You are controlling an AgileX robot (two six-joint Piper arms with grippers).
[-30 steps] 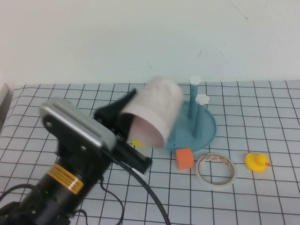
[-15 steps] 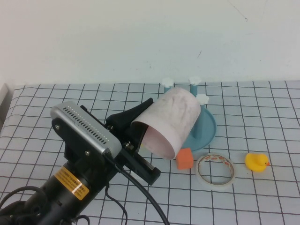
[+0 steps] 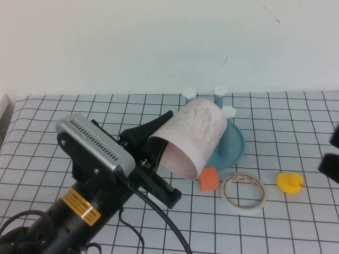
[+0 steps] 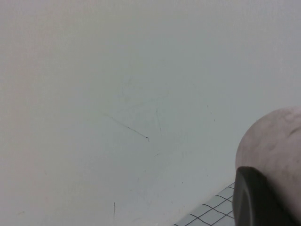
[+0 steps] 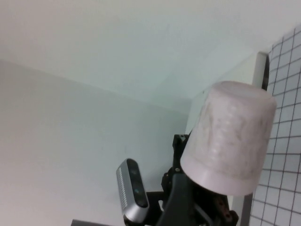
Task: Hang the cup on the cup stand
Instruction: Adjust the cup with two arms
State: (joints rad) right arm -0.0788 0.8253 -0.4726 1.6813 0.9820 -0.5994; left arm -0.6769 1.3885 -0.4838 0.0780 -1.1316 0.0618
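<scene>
My left gripper is shut on the pale pink cup and holds it tilted in the air, mouth towards the arm, over the near left part of the blue cup stand. The cup hides most of the stand; three white flower caps show past its far side. In the left wrist view the cup sits behind one dark finger. The right wrist view shows the cup held by the left arm. My right gripper shows only as dark parts at the right edge of the high view.
An orange block lies just in front of the stand. A tape ring lies to its right, then a yellow duck. A white wall stands behind the gridded table.
The left gripper carried the cup right and lower over the stand, then held nearly still. The right gripper has come into view at the right edge.
</scene>
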